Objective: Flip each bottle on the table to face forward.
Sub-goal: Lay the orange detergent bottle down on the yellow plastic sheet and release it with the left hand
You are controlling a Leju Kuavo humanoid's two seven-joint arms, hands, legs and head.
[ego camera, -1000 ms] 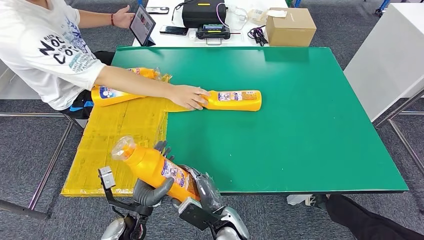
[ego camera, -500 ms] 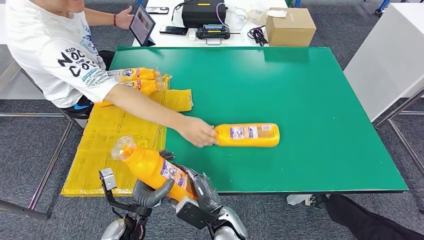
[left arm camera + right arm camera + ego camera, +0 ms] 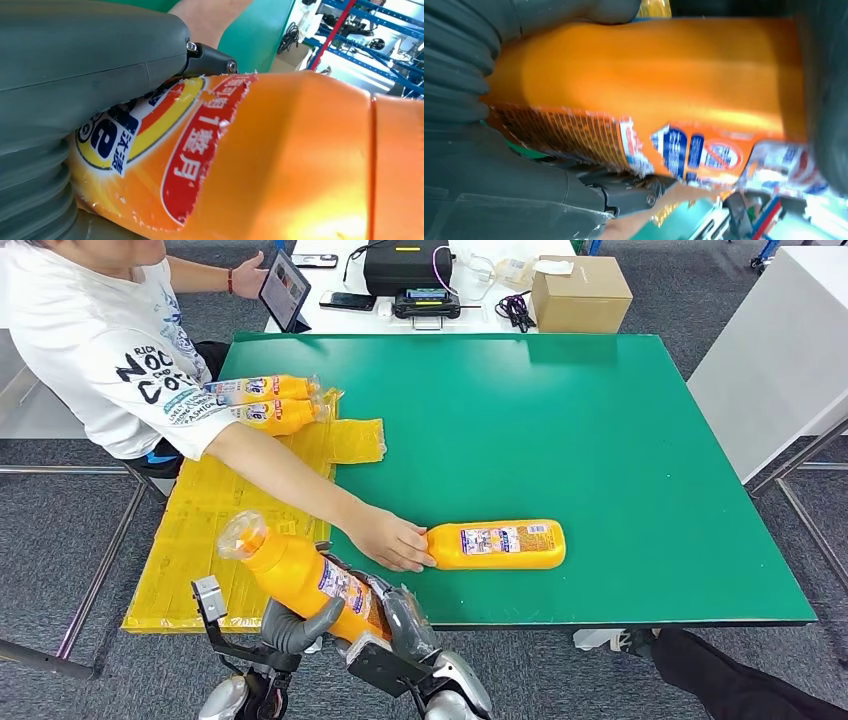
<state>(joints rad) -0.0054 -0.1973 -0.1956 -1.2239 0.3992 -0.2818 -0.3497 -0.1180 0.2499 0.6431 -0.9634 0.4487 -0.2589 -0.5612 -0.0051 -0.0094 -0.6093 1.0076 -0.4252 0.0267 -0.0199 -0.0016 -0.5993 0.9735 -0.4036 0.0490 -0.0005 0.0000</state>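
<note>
Both hands grip one orange bottle (image 3: 305, 575) off the near left table corner: left hand (image 3: 300, 622) fingers wrapped under its base, right hand (image 3: 405, 625) closed along its label side. The bottle's long axis tilts up and away to the left, cap end (image 3: 240, 534) farthest from the hands. Just beyond them a second bottle (image 3: 497, 544) lies flat on the green table (image 3: 620, 440), long axis left-right, a person's hand (image 3: 388, 539) touching its cap end. It sits forward-right, likely nearer the right hand. Two more bottles (image 3: 262, 402) lie far-left on yellow sheeting (image 3: 220, 510).
</note>
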